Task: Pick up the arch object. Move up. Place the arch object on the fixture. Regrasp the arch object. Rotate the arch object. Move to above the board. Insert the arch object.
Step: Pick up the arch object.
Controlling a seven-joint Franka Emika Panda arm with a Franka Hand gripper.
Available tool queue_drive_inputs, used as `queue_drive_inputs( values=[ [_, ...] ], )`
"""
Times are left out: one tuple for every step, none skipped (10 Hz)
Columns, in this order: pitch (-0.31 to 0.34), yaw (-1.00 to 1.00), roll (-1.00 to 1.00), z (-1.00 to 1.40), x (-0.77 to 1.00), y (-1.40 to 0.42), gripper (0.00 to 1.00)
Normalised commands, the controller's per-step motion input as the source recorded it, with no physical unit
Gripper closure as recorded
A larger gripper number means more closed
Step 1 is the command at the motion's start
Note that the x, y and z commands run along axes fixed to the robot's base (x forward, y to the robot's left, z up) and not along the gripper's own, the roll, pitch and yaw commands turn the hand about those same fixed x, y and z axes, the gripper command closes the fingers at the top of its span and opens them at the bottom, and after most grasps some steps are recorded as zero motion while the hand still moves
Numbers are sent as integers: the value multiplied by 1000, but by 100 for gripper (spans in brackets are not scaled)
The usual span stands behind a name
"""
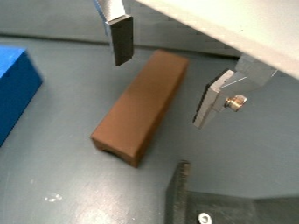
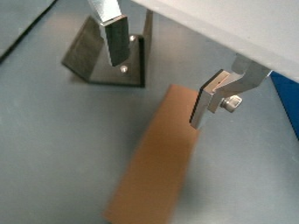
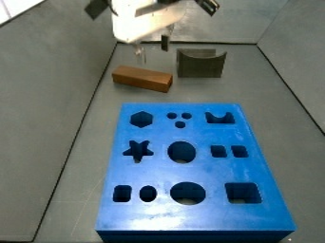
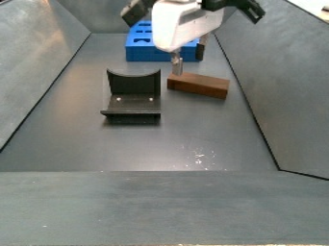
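Observation:
The arch object (image 1: 140,109) is an orange-brown elongated block lying flat on the grey floor, seen in both wrist views (image 2: 158,166) and both side views (image 3: 143,79) (image 4: 199,86). My gripper (image 1: 162,92) hangs open just above one end of it, with one finger (image 1: 121,39) on each side and nothing held. In a side view the gripper (image 4: 176,62) hovers over the block's end nearest the fixture. The dark fixture (image 4: 133,96) (image 2: 105,57) (image 3: 200,63) stands close beside the block. The blue board (image 3: 191,161) lies flat with its shaped holes empty.
Sloping grey walls (image 4: 45,86) enclose the floor on both sides. A corner of the blue board (image 1: 17,83) lies a short way from the block's side. The fixture's edge (image 1: 222,206) shows near the block's end below my gripper.

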Motion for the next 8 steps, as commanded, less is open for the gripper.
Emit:
queue_drive_inputs(
  values=[
    [-57,780,-23,-403,0,-309,0],
    [-83,760,-27,-480,0,-303,0],
    [-107,660,-54,-531,17,-234,0],
    [-27,440,-91,-506,157,-77,0],
    [-50,297,-91,-526,131,0,0],
    [-50,269,-91,-511,114,0,0],
    [-51,251,-59,-400,3,0,0],
    [-13,186,-63,-80,0,51,0]
  ],
)
